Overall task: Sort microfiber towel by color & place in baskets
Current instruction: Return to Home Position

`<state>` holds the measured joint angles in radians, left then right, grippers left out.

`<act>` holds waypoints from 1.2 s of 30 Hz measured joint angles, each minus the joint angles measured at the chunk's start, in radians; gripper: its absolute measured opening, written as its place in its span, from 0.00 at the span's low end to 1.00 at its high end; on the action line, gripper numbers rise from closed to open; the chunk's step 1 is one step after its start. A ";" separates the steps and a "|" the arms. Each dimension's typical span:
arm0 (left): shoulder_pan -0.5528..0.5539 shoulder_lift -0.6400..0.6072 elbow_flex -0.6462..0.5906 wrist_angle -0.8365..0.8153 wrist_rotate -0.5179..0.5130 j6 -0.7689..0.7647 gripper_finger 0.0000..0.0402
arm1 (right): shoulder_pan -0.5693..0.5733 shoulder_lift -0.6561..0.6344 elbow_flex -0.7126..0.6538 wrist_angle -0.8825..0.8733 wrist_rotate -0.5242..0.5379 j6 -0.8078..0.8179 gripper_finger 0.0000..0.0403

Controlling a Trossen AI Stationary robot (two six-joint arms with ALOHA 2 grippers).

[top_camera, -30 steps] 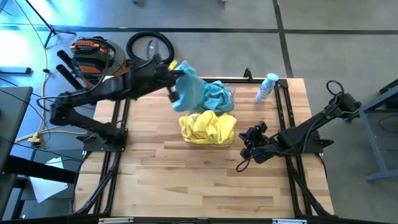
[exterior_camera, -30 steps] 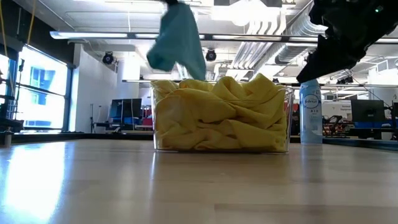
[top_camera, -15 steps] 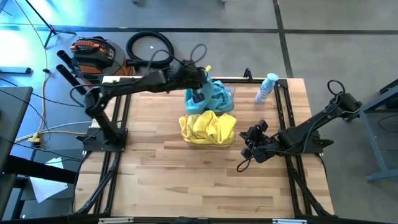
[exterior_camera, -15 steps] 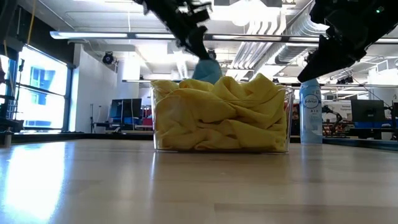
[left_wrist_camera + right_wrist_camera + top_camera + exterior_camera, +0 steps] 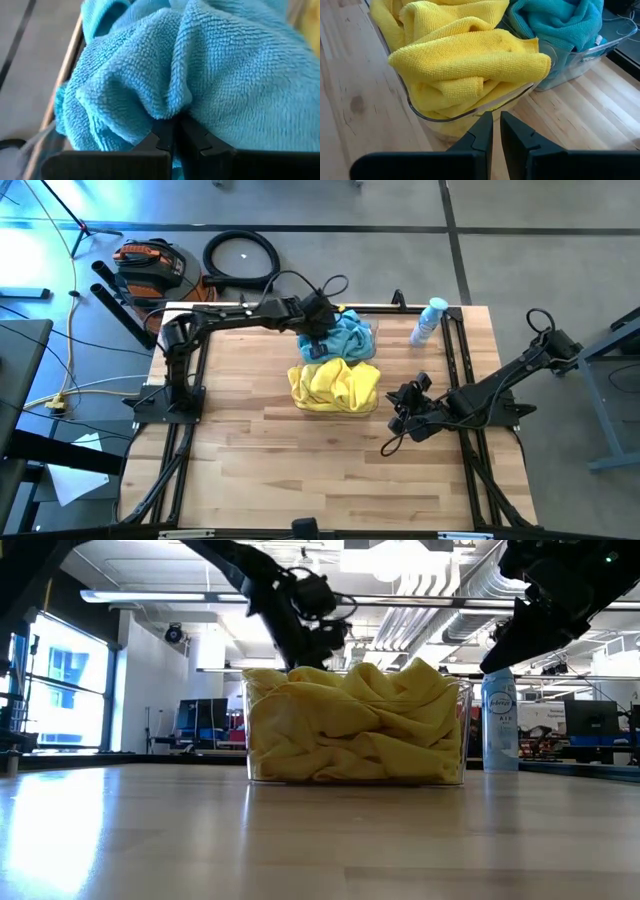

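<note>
Two clear baskets stand side by side mid-table. The near one (image 5: 300,402) is heaped with yellow towels (image 5: 335,383), which also fill it in the low view (image 5: 355,725). The far basket (image 5: 580,55) holds teal towels (image 5: 350,335). My left gripper (image 5: 318,343) reaches from the table's left down into the far basket, shut on a teal towel (image 5: 200,65) lying on that pile. My right gripper (image 5: 390,442) waits shut over the table, right of the yellow basket, touching nothing. My left gripper (image 5: 175,137) pinches a fold of the teal towel (image 5: 172,112) between its two fingers. It comes slanting down from the table's left. The towel bunches slack around the fingers and rests on the other teal cloth in the far basket.
A light-blue spray can with a blue cap (image 5: 430,320) stands right of the far basket, near the table's far right corner. Bare wood (image 5: 330,470) stretches across the near half of the table. Black rails run along both sides.
My left gripper has carried a hanging teal towel from above the table's far left toward the right and down into the far basket. The towel, lifted clear a second ago, now lies bunched on the teal pile. The right arm has kept still.
</note>
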<state>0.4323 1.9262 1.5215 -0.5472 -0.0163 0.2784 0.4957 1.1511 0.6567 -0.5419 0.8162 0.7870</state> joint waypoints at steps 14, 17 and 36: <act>0.033 0.106 0.000 0.016 -0.038 -0.198 0.24 | 0.000 0.000 0.000 -0.020 0.000 0.024 0.07; 0.032 0.079 -0.001 0.006 -0.046 -0.198 0.28 | 0.000 0.000 0.000 -0.020 0.000 0.024 0.07; -0.028 -0.142 -0.002 0.113 -0.127 -0.231 0.30 | 0.000 0.000 -0.001 -0.024 0.000 0.024 0.07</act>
<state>0.4041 1.7841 1.5199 -0.4346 -0.1429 0.0479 0.4955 1.1511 0.6559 -0.5657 0.8162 0.8112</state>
